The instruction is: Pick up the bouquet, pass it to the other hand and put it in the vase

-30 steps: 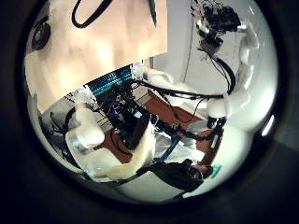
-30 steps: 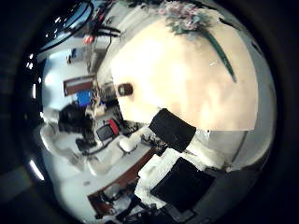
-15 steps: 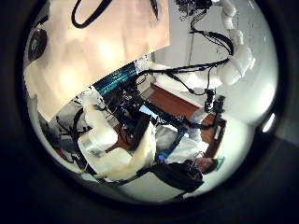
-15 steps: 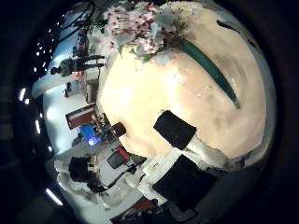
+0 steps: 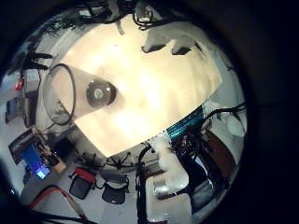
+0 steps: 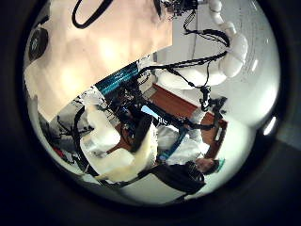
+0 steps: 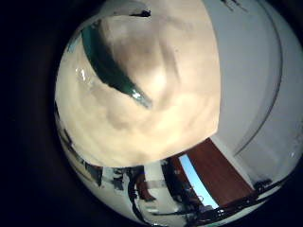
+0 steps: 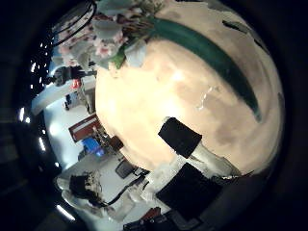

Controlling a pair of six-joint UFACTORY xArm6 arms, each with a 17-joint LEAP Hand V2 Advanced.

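- Bouquet (image 8: pixel 144 38) lies flat on the desk (image 8: pixel 183 106), blossoms (image 8: pixel 106 43) at one end and long stem (image 8: pixel 217 63) running across the top, close under the right palm.
- Right hand (image 8: pixel 188 159) hovers above it; a dark fingertip shows, its grip cannot be told.
- Left hand (image 6: pixel 122 151) is above the desk, fingers loosely curled, holding nothing.
- Vase (image 5: pixel 61 93) stands on the desk.

White arm segments (image 6: pixel 230 52), black-and-white robot hand (image 8: pixel 188 164) — blocky fingers
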